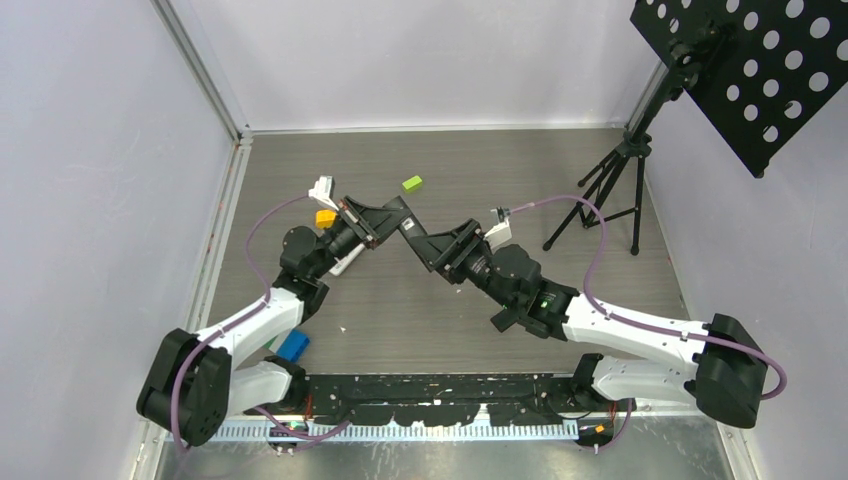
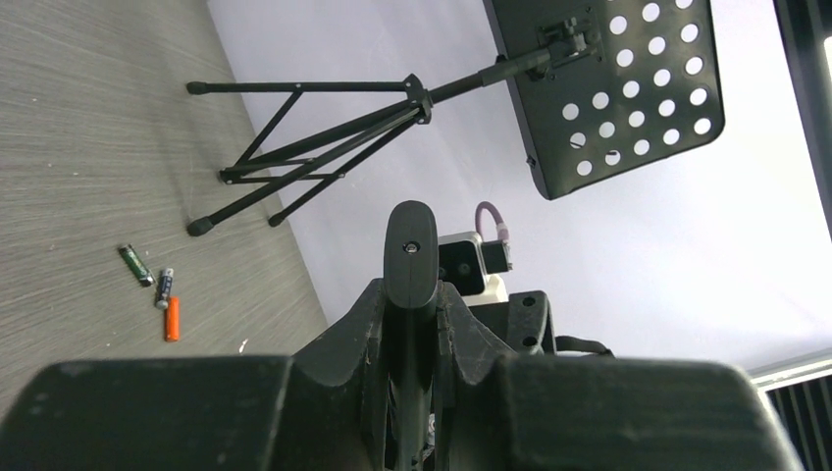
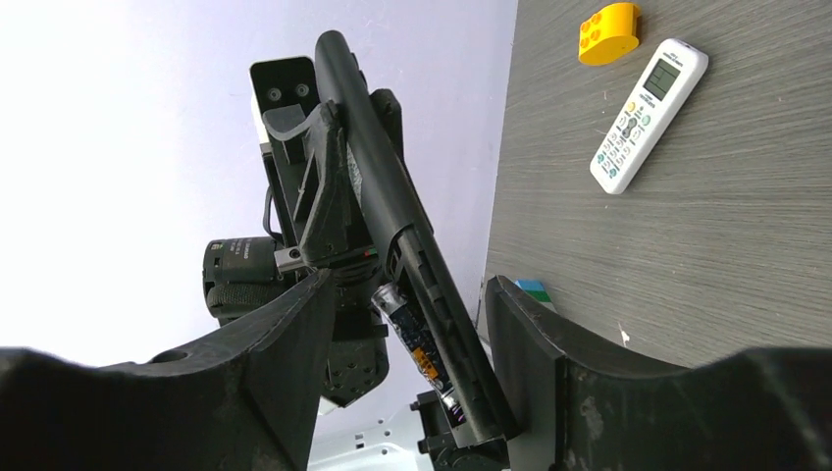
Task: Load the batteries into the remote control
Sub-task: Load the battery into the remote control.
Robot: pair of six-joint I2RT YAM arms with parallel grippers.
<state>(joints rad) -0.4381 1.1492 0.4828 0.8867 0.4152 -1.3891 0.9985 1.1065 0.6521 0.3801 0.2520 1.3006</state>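
Note:
My left gripper is shut on the black remote control and holds it off the table, mid-scene. In the right wrist view the remote control shows an open compartment with one dark battery lying tilted in it, upper end sticking out. My right gripper is open, its jaws either side of the remote's lower end; I cannot tell if they touch it. Three loose batteries lie on the table: a dark green one, a grey one and an orange one.
A white remote and a yellow block lie on the table under the left arm. A green block is at the back, a blue block by the left base. A music stand's tripod stands at the right.

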